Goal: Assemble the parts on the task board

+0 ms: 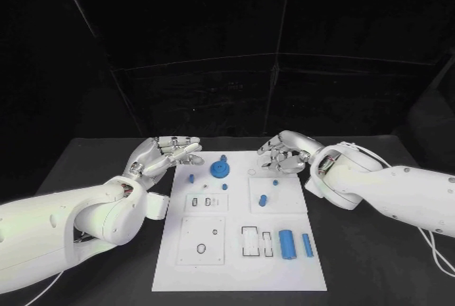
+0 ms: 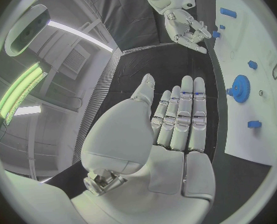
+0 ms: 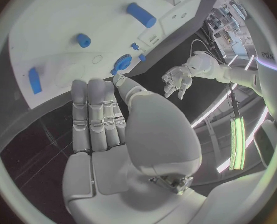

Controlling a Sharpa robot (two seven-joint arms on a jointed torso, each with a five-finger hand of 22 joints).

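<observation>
Both hands empty: left hand (image 1: 171, 153) fingers extended, right hand (image 1: 285, 154) partly curled (near task board (image 1: 237, 273) far edge).

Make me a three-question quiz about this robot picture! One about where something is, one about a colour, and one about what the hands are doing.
1. Where does the gear-shaped part lie?
A. at the far end of the task board
B. at the near end of the task board
C. off the board, on the black table

2. What colour are the two cylinders at the board's near right?
A. red
B. blue
C. yellow

3. What do the two hands hold?
A. a part each
B. one cylinder together
C. nothing

Answers:
1 A: the gear-shaped part sits near the far edge of the task board, between the hands.
2 B: the two cylinders are blue.
3 C: the left hand and the right hand are beside the board's far corners, with nothing in them.
</observation>
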